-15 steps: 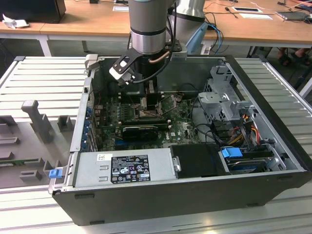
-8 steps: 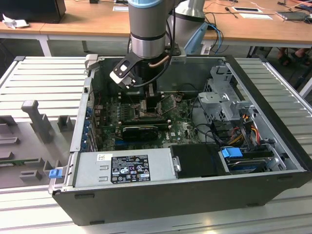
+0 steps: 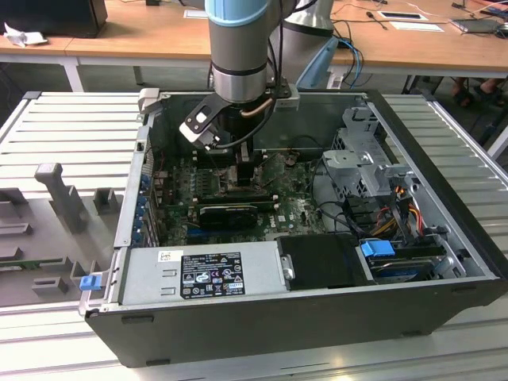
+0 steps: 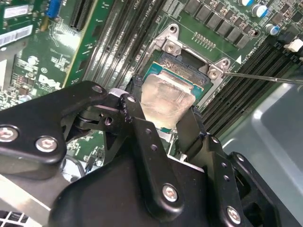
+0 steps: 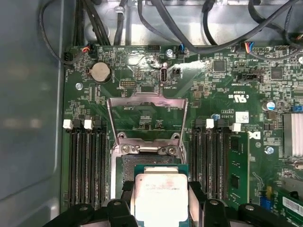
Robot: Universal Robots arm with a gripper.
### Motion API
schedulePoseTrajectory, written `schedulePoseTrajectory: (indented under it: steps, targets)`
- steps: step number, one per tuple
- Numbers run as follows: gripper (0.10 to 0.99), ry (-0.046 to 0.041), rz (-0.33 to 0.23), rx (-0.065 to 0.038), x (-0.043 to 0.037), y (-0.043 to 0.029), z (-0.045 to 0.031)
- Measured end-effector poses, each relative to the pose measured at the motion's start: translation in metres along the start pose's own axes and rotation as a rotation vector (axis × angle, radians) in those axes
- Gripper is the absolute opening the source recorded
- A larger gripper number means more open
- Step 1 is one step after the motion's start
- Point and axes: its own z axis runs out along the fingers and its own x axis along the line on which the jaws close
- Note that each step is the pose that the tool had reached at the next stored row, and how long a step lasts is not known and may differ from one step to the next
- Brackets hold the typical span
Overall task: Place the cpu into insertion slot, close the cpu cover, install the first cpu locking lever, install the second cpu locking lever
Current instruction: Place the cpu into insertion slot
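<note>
Memory slots (image 5: 87, 165) flanking insertion slot (image 5: 123, 168), cpu (image 5: 161, 198) over it

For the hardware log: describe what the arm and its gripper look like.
The arm is a round silver-grey tube with a pale blue band at the top and a black ring at its wrist. Black cables run down beside it. The gripper is matte black: flat linkage plates joined by silver screw heads, ending in two narrow black fingers.
</note>
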Motion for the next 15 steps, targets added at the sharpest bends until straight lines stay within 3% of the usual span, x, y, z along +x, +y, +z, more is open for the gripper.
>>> schedulePoseTrajectory:
  steps: [9,15]
  targets:
    - [0.537,-0.0016,0.03,-0.001,0.0054,-0.002,0.0115]
    - [0.537,-0.0007,0.016,-0.001,0.0091,-0.0021,0.0179]
